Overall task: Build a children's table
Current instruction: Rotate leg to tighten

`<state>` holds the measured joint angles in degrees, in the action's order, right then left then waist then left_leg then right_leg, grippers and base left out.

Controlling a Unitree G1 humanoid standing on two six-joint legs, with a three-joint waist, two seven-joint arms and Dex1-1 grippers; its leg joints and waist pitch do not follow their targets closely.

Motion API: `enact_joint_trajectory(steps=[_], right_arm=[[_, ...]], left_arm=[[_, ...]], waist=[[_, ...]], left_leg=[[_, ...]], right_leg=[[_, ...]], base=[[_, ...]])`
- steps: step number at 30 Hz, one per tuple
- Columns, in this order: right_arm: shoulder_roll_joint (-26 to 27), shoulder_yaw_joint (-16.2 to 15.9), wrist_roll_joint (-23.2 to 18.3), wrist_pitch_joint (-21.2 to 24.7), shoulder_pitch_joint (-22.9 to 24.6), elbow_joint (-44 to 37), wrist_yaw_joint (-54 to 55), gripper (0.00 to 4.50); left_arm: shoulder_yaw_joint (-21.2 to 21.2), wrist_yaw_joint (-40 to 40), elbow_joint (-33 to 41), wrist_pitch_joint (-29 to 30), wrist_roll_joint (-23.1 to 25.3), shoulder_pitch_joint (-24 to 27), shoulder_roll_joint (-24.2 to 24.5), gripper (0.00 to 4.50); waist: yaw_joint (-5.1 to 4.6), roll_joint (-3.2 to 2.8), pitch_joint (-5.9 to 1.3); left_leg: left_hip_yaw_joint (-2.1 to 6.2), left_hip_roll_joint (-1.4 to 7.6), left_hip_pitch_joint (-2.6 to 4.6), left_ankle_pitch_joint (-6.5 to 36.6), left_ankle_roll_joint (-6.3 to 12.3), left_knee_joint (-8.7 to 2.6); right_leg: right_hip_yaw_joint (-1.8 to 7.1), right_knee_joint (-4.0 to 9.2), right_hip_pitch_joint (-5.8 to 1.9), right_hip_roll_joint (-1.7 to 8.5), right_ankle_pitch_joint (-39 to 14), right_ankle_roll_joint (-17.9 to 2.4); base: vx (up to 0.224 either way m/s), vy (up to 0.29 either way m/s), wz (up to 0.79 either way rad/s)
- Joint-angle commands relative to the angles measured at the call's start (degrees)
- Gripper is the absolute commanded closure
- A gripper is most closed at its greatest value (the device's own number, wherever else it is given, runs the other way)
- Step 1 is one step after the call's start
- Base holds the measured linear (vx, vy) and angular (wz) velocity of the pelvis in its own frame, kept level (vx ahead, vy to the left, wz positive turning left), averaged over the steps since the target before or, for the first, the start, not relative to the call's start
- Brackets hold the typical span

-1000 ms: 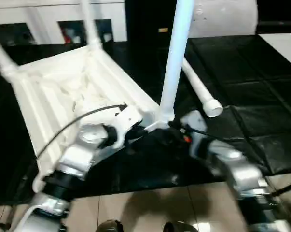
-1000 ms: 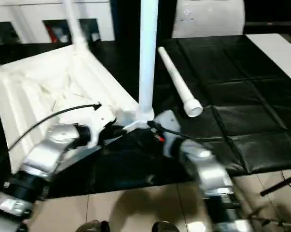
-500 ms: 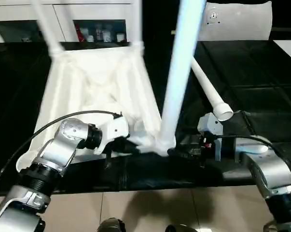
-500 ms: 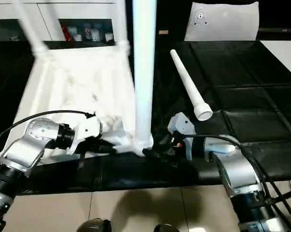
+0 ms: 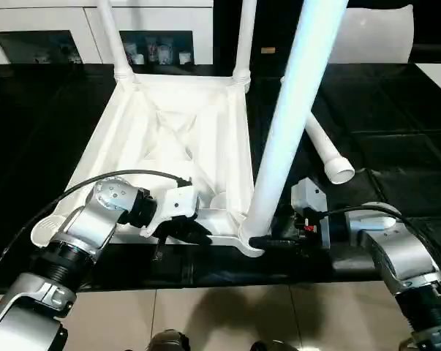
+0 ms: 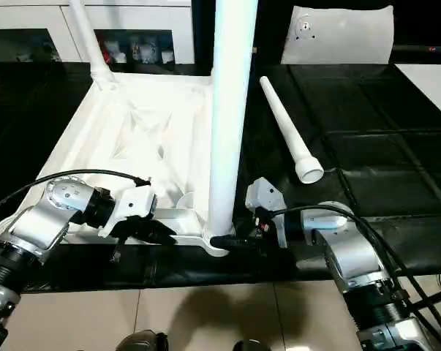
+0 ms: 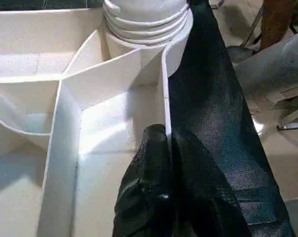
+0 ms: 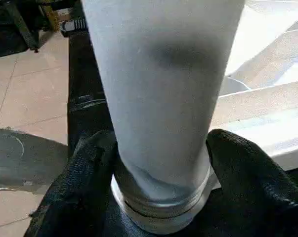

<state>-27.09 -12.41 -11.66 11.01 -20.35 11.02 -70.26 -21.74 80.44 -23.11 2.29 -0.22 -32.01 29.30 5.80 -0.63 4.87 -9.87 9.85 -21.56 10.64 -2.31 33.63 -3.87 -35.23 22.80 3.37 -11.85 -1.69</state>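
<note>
The white tabletop (image 5: pixel 176 131) lies upside down on the black work table, ribs facing up. Two legs (image 5: pixel 112 36) stand upright in its far corner sockets. A third leg (image 5: pixel 293 110) rises from the near right corner socket, and my right gripper (image 5: pixel 260 241) is shut around its base (image 8: pixel 163 74), one finger on each side. My left gripper (image 7: pixel 166 136) is shut on the tabletop's near rim (image 7: pixel 164 89), just left of that socket. The fourth leg (image 6: pixel 284 124) lies loose on the black cover to the right. The near left socket (image 5: pixel 44 230) holds nothing.
The black-covered work table (image 5: pixel 396 146) ends just below the tabletop, with tiled floor (image 5: pixel 205 314) beyond its front edge. A white glass-door cabinet (image 5: pixel 52 33) stands at the back left. A white sheet (image 6: pixel 337 33) leans at the back right.
The whole view has shifted and levelled. The tabletop has turned to sit squarer in front of me, and both grippers have kept their holds at the near right corner.
</note>
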Motion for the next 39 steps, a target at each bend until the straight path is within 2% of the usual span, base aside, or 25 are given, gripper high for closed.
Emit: enact_joint_trajectory(steps=[1, 5, 8, 11, 12, 14, 15, 16, 17, 18, 20, 21, 22, 23, 25, 26, 28, 30, 31, 32, 34, 36, 37, 38, 39], right_arm=[[0.1, -0.6, 0.2, -0.6, -0.9, 0.7, -0.3, 1.73], [0.9, -1.1, 0.2, -1.7, -1.8, 2.2, -1.1, 1.93], [1.3, -1.7, 0.1, -1.9, -1.7, 2.3, -1.6, 1.94], [1.6, -1.8, -0.5, -1.5, -1.0, 1.8, -1.6, 1.96], [2.4, -1.3, -1.2, -0.1, -0.2, 0.9, -0.4, 1.96], [3.8, -0.7, -2.0, 2.3, 0.9, -0.4, 2.2, 1.96], [4.1, -0.6, -2.0, 2.6, 1.1, -0.5, 2.7, 1.96], [7.0, -0.3, -1.0, 4.4, 2.3, -0.9, 8.4, 1.96], [9.1, -0.3, 0.0, 5.3, 2.9, -0.8, 12.3, 1.96], [10.7, -0.2, 0.6, 5.8, 3.2, -0.5, 15.1, 1.96], [11.6, -0.1, 1.0, 6.0, 3.3, -0.4, 16.6, 1.98], [14.7, 0.6, 1.5, 7.3, 3.2, 0.6, 21.5, 2.00], [18.7, 1.6, 1.9, 8.5, 2.5, 1.9, 27.0, 2.01], [19.2, 1.7, 1.9, 8.7, 2.4, 2.1, 27.7, 2.01], [24.7, 3.4, 2.5, 11.3, 0.7, 3.5, 35.9, 2.01], [27.0, 3.8, 3.3, 12.5, -0.4, 4.2, 39.6, 2.02], [29.7, 4.3, 4.3, 14.5, -2.0, 5.1, 44.1, 2.02], [31.2, 4.3, 4.5, 14.9, -3.0, 5.1, 46.1, 2.02], [31.7, 4.7, 4.1, 14.5, -3.0, 5.0, 45.9, 2.02], [31.7, 4.7, 4.1, 14.5, -3.0, 5.0, 45.9, 2.02], [31.7, 5.3, 4.5, 13.4, -2.8, 4.8, 46.2, 1.49], [30.8, 5.2, 5.7, 12.5, -2.1, 4.2, 46.2, 1.33], [30.2, 5.1, 5.9, 12.2, -1.7, 3.9, 46.1, 1.25], [29.8, 5.1, 6.1, 12.1, -1.4, 3.7, 46.1, 1.06], [28.6, 5.6, 6.0, 11.5, -0.6, 3.1, 45.7, 1.06]], left_arm=[[-3.7, 3.2, -0.2, -0.8, 1.7, 0.3, 0.2, 4.50], [-3.8, 3.3, -1.1, -1.8, 1.8, 0.2, 0.1, 4.50], [-3.6, 2.6, -1.6, -2.0, 2.1, 0.3, 0.1, 4.50], [-3.0, 1.1, -1.8, -1.5, 2.1, 0.4, -0.1, 4.50], [-1.8, -1.8, -1.7, 0.6, 1.9, 0.6, -1.1, 4.50], [-0.1, -6.0, -1.4, 4.0, 1.4, 0.8, -2.9, 4.50], [0.2, -6.5, -1.3, 4.4, 1.2, 0.9, -3.1, 4.50], [2.1, -11.2, -0.4, 8.0, 0.2, 1.3, -5.7, 4.50], [3.1, -14.2, 0.3, 10.1, -0.1, 1.6, -7.4, 4.50], [3.6, -16.7, 0.7, 11.7, -0.1, 1.7, -8.7, 4.50], [4.0, -18.0, 0.9, 12.6, 0.0, 1.7, -9.3, 4.50], [4.9, -22.1, 1.6, 15.2, 0.3, 1.7, -11.6, 4.50], [6.5, -28.0, 2.9, 19.4, 0.5, 1.7, -15.2, 4.50], [6.7, -28.8, 3.0, 19.9, 0.5, 1.7, -15.8, 4.50], [9.1, -36.1, 5.3, 25.6, 0.3, 1.4, -21.5, 4.50], [10.0, -39.9, 5.8, 27.7, 0.7, 0.9, -24.1, 4.50], [11.2, -45.1, 5.5, 29.1, 1.5, -0.2, -27.3, 4.50], [11.5, -49.3, 4.6, 28.6, 2.9, -1.4, -29.1, 4.50], [11.5, -50.0, 4.6, 28.6, 3.6, -1.6, -29.3, 4.50], [11.5, -50.0, 4.6, 28.6, 3.6, -1.6, -29.3, 4.50], [11.1, -50.3, 4.8, 28.8, 4.7, -1.9, -29.1, 4.50], [10.6, -49.4, 5.5, 28.8, 5.5, -1.6, -28.1, 4.50], [10.4, -49.1, 5.7, 28.7, 5.6, -1.3, -27.5, 4.50], [10.2, -49.0, 5.9, 28.7, 5.7, -1.1, -27.2, 4.50], [9.5, -47.1, 5.9, 27.3, 5.7, -0.4, -25.6, 4.50]], waist=[[-0.30, 0.37, -3.95], [-0.26, 0.65, -3.86], [-0.29, 0.49, -3.81], [-0.36, 0.57, -3.87], [-0.41, 0.39, -3.85], [-0.39, 0.49, -3.73], [-0.18, 0.29, -3.46], [-0.50, 0.42, -3.02], [-0.54, 0.28, -2.78], [-0.89, 0.37, -2.34], [-1.38, 0.43, -2.06], [-1.69, 0.47, -2.25], [-2.11, 0.02, -2.24], [-2.51, 0.23, -2.17], [-2.87, 0.21, -2.39], [-3.31, 0.13, -2.44], [-3.52, 0.13, -2.67], [-3.38, 0.24, -3.17], [-3.36, 0.29, -3.20], [-3.18, 0.34, -3.53], [-3.08, 0.22, -3.68], [-2.91, 0.06, -3.97], [-3.03, 0.15, -4.03], [-3.29, 0.05, -4.12], [-3.56, 0.14, -4.21]], left_leg=[[0.96, 3.85, 0.76, 4.6, 5.61, -3.42], [0.90, 3.82, 0.79, 5.3, 5.40, -3.46], [0.93, 3.82, 0.80, 5.6, 5.01, -3.48], [0.92, 3.82, 0.84, 5.2, 5.12, -3.46], [0.86, 3.88, 0.87, 5.3, 5.11, -3.48], [0.87, 3.95, 0.95, 6.0, 4.99, -3.56], [0.93, 4.00, 1.16, 7.4, 4.40, -3.70], [0.98, 4.00, 1.32, 10.8, 2.73, -4.17], [1.09, 3.90, 1.50, 12.7, 2.08, -4.30], [1.33, 3.71, 1.73, 16.1, 0.71, -4.61], [1.68, 3.60, 2.01, 19.3, -0.61, -4.89], [1.96, 3.54, 2.10, 20.6, -1.43, -5.03], [2.32, 3.53, 1.96, 21.2, -1.89, -5.23], [2.26, 3.56, 1.89, 21.6, -2.12, -5.28], [2.23, 3.44, 2.17, 21.4, -1.85, -5.12], [2.32, 3.47, 1.80, 20.7, -2.05, -5.19], [2.25, 3.40, 1.64, 19.6, -1.87, -5.22], [1.51, 3.04, 1.54, 14.3, 0.73, -4.74], [1.45, 3.06, 1.48, 13.4, 1.23, -4.72], [1.31, 2.97, 1.38, 11.2, 2.28, -4.51], [1.21, 2.99, 1.23, 9.2, 3.08, -4.41], [1.19, 2.99, 0.76, 5.7, 4.29, -4.17], [1.34, 2.97, 0.29, 4.2, 4.89, -4.16], [1.29, 2.97, 0.26, 4.4, 5.19, -4.11], [1.31, 2.85, 0.08, 4.0, 5.29, -3.95]], right_leg=[[3.31, 3.31, -3.15, 5.56, -1.5, -15.0], [3.32, 3.55, -3.11, 5.57, -3.6, -14.6], [3.35, 3.57, -3.10, 5.60, -4.6, -14.3], [3.36, 3.46, -3.10, 5.49, -3.3, -14.5], [3.40, 3.47, -3.05, 5.47, -3.0, -14.6], [3.41, 3.62, -3.05, 5.52, -3.9, -14.8], [3.40, 4.02, -2.78, 5.60, -6.3, -14.7], [3.48, 4.66, -2.78, 5.72, -12.8, -13.5], [3.45, 5.06, -2.59, 5.81, -16.3, -12.9], [3.37, 5.78, -2.49, 5.95, -23.4, -11.2], [3.24, 6.32, -2.30, 5.95, -29.6, -9.2], [3.27, 6.61, -2.44, 6.09, -32.6, -7.4], [3.08, 6.81, -2.33, 6.20, -33.0, -6.7], [3.14, 6.89, -2.25, 6.04, -33.1, -6.4], [3.25, 6.94, -2.02, 6.11, -32.1, -6.8], [3.19, 6.65, -2.19, 5.89, -30.0, -7.5], [3.21, 6.56, -2.31, 5.70, -27.5, -7.7], [3.73, 6.39, -2.47, 5.53, -19.5, -8.9], [3.77, 6.26, -2.52, 5.45, -18.1, -9.2], [3.75, 6.00, -2.81, 5.44, -15.1, -9.7], [3.67, 5.80, -2.91, 5.49, -12.7, -10.4], [3.52, 5.17, -3.31, 5.43, -7.5, -11.4], [3.33, 4.82, -3.73, 5.33, -4.9, -11.5], [3.17, 4.93, -3.63, 5.27, -4.4, -11.5], [3.17, 4.81, -3.86, 5.35, -3.8, -11.6]], base=[[0.000, 0.000, 0.00], [0.000, 0.000, 0.00], [0.000, 0.000, 0.00], [0.000, 0.000, 0.00], [0.000, 0.000, 0.00], [0.000, 0.000, 0.00], [0.000, 0.000, 0.00], [0.000, 0.000, 0.00], [0.000, 0.000, 0.00], [0.000, 0.000, 0.00], [0.000, 0.000, 0.00], [0.000, 0.000, 0.00], [0.000, 0.000, 0.00], [0.000, 0.000, 0.00], [0.000, 0.000, 0.00], [0.000, 0.000, 0.00], [0.000, 0.000, 0.00], [0.000, 0.000, 0.00], [0.000, 0.000, 0.00], [0.000, 0.000, 0.00], [0.000, 0.000, 0.00], [0.029, -0.023, -0.01], [0.000, 0.000, 0.00], [0.000, 0.000, 0.00], [0.000, 0.000, 0.00]])
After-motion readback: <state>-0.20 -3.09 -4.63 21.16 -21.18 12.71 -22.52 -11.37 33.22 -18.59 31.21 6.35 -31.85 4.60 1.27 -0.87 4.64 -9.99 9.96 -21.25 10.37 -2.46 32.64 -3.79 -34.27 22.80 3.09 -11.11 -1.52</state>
